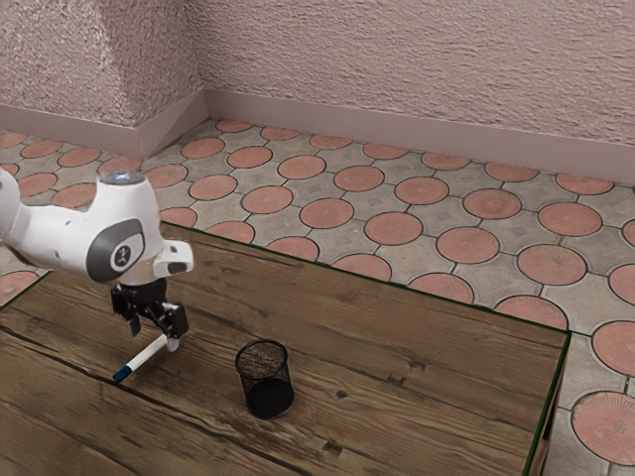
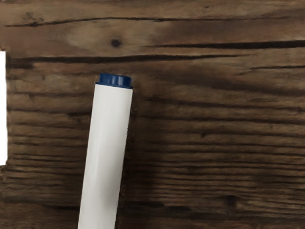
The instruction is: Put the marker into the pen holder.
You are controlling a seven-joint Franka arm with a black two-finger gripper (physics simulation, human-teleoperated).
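my claw [image 1: 154,335] is open, its fingers apart, with nothing gripped. the marker [image 1: 146,360] lies aslant at my fingertips, over the tabletop [image 1: 427,369]; whether it touches a finger i can't tell. its long axis runs from the exterior view's lower left, where its blue cap [image 1: 122,375] points, up toward my claw. the exterior view gives me that cap and the pen holder [image 1: 266,382]; the wrist view, the marker's short blue end plug [image 2: 115,80].
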